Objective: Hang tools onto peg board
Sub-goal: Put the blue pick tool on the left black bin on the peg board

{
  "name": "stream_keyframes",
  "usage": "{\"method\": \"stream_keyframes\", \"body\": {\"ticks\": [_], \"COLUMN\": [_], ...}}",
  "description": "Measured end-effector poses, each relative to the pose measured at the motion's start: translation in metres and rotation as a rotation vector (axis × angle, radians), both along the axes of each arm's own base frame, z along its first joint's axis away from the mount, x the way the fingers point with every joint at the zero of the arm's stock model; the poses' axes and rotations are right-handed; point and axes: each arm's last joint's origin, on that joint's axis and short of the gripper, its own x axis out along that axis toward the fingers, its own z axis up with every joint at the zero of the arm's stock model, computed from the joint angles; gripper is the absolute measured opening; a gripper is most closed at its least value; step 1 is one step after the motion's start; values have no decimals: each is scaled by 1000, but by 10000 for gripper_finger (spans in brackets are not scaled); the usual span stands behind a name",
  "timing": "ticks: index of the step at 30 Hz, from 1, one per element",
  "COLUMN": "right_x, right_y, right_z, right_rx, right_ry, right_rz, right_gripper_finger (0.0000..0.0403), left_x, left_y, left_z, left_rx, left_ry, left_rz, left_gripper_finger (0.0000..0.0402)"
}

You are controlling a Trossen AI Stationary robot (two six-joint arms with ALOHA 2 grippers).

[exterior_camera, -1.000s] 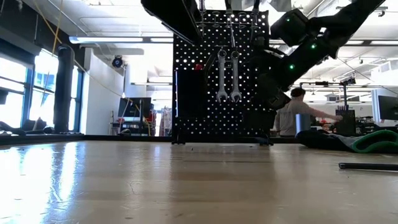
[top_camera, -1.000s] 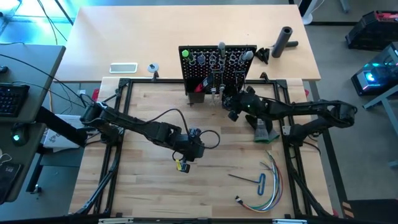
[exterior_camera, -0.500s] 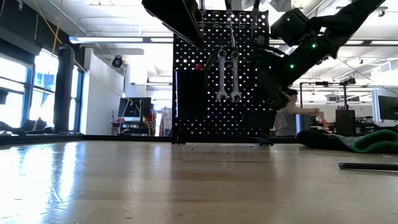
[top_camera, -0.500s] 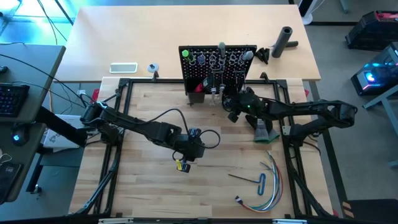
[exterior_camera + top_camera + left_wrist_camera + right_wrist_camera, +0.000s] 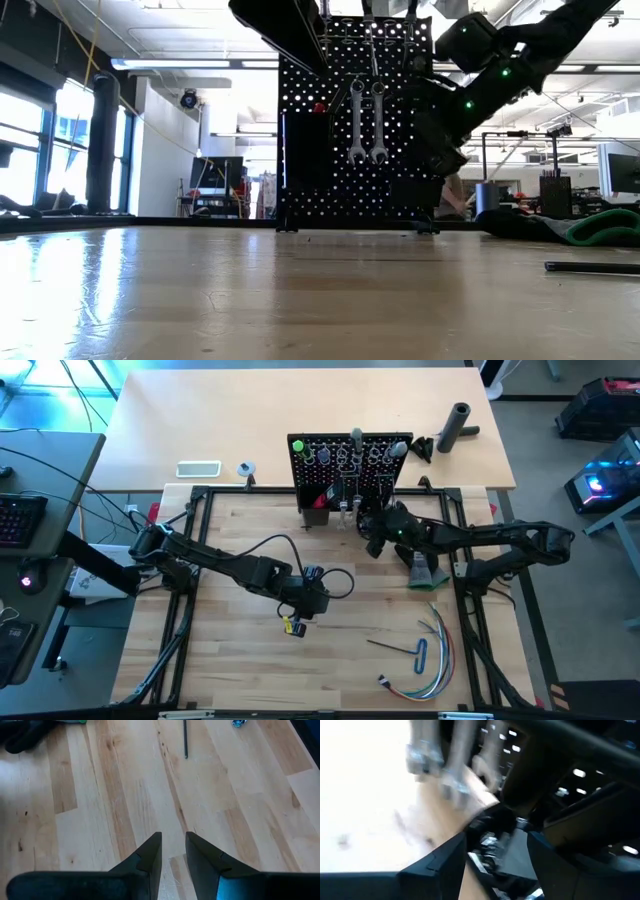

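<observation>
Wrenches [image 5: 366,122], two silver ones, hang side by side on the peg board [image 5: 349,463] at the far middle of the table [image 5: 230,660]. I see my right gripper [image 5: 366,525] just in front of the board, low on its right part, fingers spread around a dark tool there. My left gripper [image 5: 293,625] hovers mid-table, fingers nearly together, holding nothing. A hex key [image 5: 400,647] lies on the near right, beside coloured wires [image 5: 432,660].

no readable text, no labels, no brands, no numbers
</observation>
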Motion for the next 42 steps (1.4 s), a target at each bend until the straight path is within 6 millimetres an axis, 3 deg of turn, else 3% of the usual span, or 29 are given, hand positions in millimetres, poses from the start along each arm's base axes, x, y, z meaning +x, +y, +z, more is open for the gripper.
{"method": "stream_keyframes", "body": {"ticks": [21,31,42], "right_x": [16,13,-1], "right_y": [63,100,138], "right_z": [1,-5,-16], "right_rx": [105,178,425], "right_ry": [-72,-8,108], "right_rz": [256,377,504], "right_gripper_finger": [206,206,206], "left_x": [0,2,24], "left_y": [0,0,-5], "left_z": [0,-3,-60], "left_rx": [-11,-6,39], "left_ry": [-1,1,140], "left_rz": [16,39,12], "left_gripper_finger": [78,78,78]}}
